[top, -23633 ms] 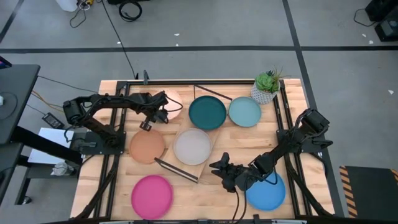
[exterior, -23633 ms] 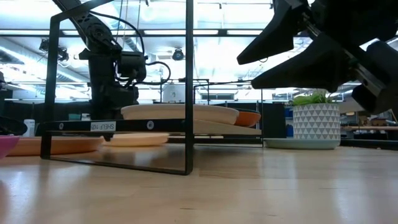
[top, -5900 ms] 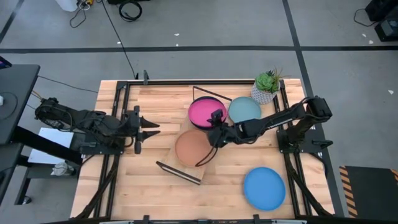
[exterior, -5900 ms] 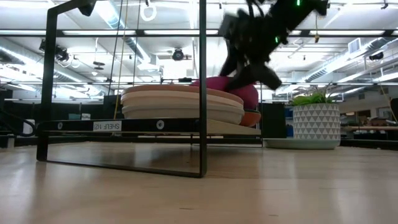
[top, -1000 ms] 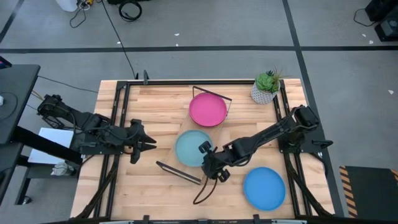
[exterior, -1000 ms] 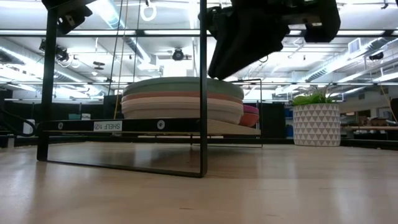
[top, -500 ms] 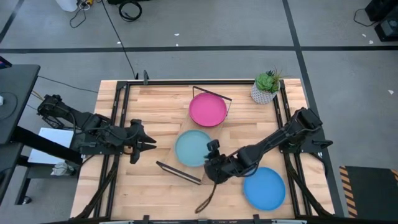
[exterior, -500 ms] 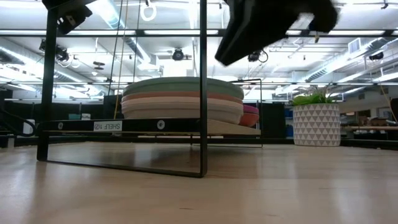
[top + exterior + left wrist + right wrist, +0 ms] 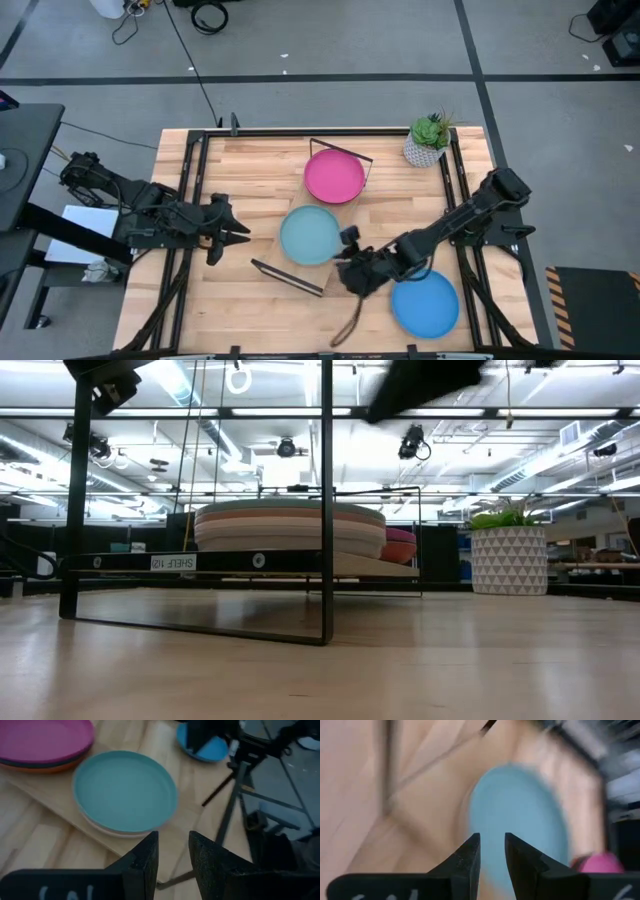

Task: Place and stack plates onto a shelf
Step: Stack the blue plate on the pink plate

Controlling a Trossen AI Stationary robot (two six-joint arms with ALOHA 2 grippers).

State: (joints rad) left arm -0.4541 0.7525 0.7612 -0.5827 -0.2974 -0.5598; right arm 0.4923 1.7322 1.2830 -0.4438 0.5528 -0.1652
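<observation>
The shelf (image 9: 165, 847), a light board in a black wire frame (image 9: 326, 510), lies mid-table. On it a light blue plate (image 9: 310, 235) tops one stack of plates (image 9: 290, 525). A pink plate (image 9: 335, 175) tops a second stack farther back. A bright blue plate (image 9: 425, 305) rests flat on the table at the near right. My right gripper (image 9: 345, 268) hovers open between the light blue and bright blue plates, holding nothing (image 9: 492, 845). My left gripper (image 9: 240, 232) waits open left of the shelf, pointing at it (image 9: 173, 845).
A potted plant (image 9: 428, 140) stands at the far right corner. The wire frame's near bar (image 9: 285, 275) lies just left of my right gripper. Bare slatted tabletop (image 9: 260, 320) spreads along the near edge.
My right gripper has drawn back from the light blue plate's near rim toward the table's right edge and the bright blue plate, and has risen. The light blue plate, raised on one side a second ago, now lies flat on its stack.
</observation>
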